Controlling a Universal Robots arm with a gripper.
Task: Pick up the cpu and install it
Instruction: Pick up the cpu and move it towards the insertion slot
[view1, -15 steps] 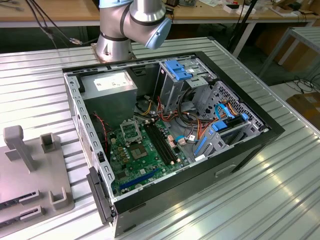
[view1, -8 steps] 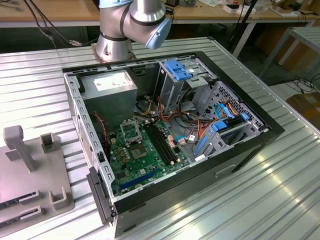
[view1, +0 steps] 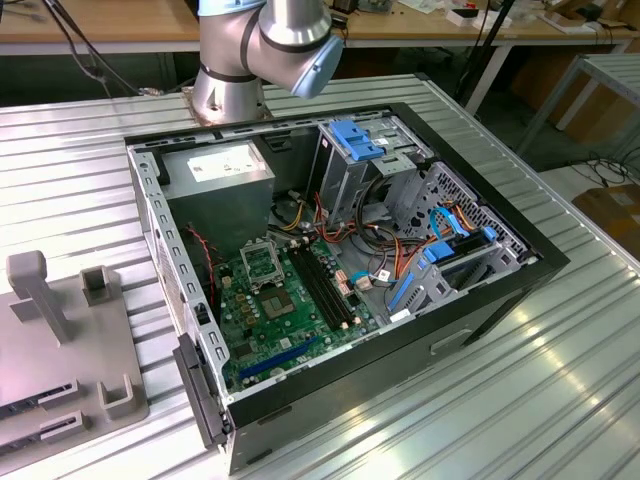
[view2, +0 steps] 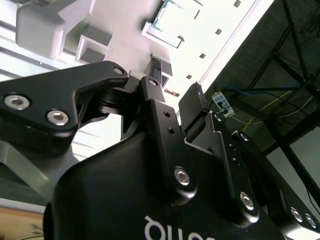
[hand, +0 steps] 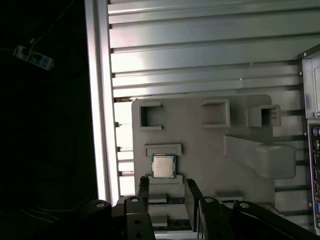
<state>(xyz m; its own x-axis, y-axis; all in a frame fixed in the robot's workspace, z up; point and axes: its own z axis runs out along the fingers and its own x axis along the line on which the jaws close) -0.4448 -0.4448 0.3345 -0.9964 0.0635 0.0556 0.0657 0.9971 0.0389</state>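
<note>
The cpu (hand: 163, 165), a small square chip with a pale metal face, lies in a shallow holder on the grey fixture plate (hand: 200, 145). It appears washed out in the second wrist view (view2: 171, 18). My gripper (hand: 168, 196) hovers above the plate, just beside the chip, open, with nothing between its two black fingers (hand: 193, 196). In the second wrist view the gripper (view2: 176, 86) points at the plate, apart from the chip. The open computer case (view1: 540, 262) shows its green board with the square socket frame (view1: 262, 264).
The ribbed metal table (view1: 560, 400) carries the case and the fixture plate (view1: 60, 330), on the exterior view's left. Raised grey blocks (hand: 260, 155) stand on the plate near the chip. The arm's base (view1: 228, 90) sits behind the case. The table edge (hand: 100, 100) runs close to the plate.
</note>
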